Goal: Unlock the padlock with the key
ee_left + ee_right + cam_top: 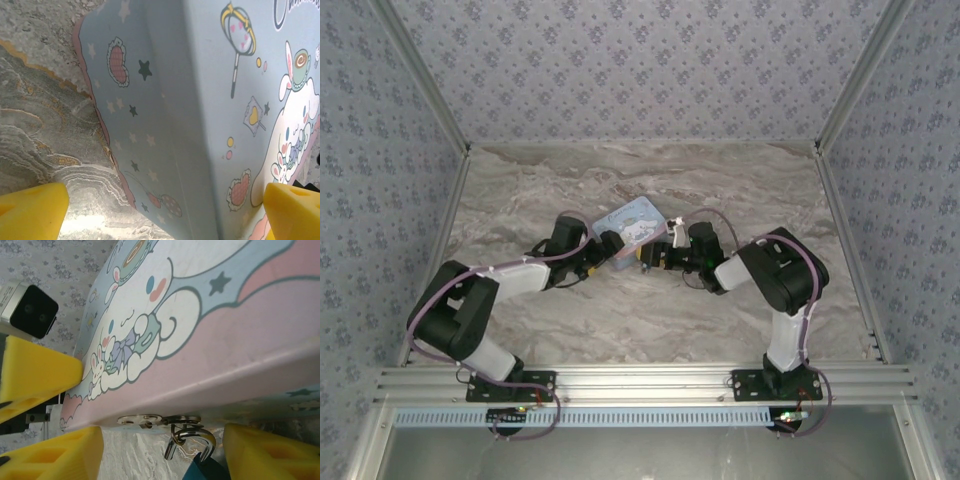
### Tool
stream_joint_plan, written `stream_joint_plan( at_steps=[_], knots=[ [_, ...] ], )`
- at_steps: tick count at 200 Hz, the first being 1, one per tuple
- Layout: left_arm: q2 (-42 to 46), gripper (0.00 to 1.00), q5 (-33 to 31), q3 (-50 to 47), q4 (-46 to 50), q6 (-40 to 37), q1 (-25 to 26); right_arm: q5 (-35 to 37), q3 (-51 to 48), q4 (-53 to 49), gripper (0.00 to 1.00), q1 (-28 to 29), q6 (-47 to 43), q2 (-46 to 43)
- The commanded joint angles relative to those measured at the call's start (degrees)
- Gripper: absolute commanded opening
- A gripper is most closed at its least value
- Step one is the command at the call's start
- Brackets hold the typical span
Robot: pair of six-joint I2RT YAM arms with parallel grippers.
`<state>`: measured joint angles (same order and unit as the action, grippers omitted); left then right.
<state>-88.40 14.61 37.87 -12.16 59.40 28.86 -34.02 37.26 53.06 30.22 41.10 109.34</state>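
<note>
**Padlock on tin hasp: handling and heading**

The small padlock (pixel 201 468), with a teal body and a thin steel shackle, is hooked through the silver hasp (pixel 140 419) on the edge of the light-blue cartoon tin box (pixel 210 340).

- **Handling (judged):** light, rigid and smooth. It is loose on the hasp, so pinch the body's 2 flat faces.
- **Long axis:** runs outward from the tin over the marble counter (pixel 130 460). The shackle end is toward the tin and the far end is cut off.
- **Right claw** (pixel 162 450): released, with 1 finger on each side of the lock.
- **Left claw** (pixel 162 202): released, straddling the tin's corner.

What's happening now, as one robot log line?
left claw: open, straddling tin | right claw: open, either side of padlock | padlock: hanging from tin's hasp
</note>
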Motion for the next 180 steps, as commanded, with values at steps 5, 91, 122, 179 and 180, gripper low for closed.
stream_joint_plan(
  at_steps=[5, 91, 122, 179, 180],
  knots=[
    [-1.08, 0.99, 0.45, -0.29, -1.11, -0.34, -0.23, -1.78, -0.06, 2.54, 0.59, 0.36, 0.34, 1.06],
    [-0.76, 0.99, 0.58, -0.65, -1.44, 0.00, -0.15, -0.95, -2.68, 4.66, 0.49, -0.13, 0.66, 0.18],
    [-0.77, 0.99, 0.57, -0.65, -1.45, 0.05, -0.15, -1.03, -3.46, 4.95, 0.44, -0.25, 0.59, -0.57],
    [-0.72, 0.99, 0.59, -0.60, -1.46, 0.10, -0.04, -0.87, -3.20, 5.03, 0.34, -0.25, 0.35, -0.57],
    [-0.72, 0.99, 0.55, -0.60, -1.46, 0.11, -0.04, -0.87, -3.22, 4.99, 0.34, -0.29, 0.37, -0.55]
  ],
)
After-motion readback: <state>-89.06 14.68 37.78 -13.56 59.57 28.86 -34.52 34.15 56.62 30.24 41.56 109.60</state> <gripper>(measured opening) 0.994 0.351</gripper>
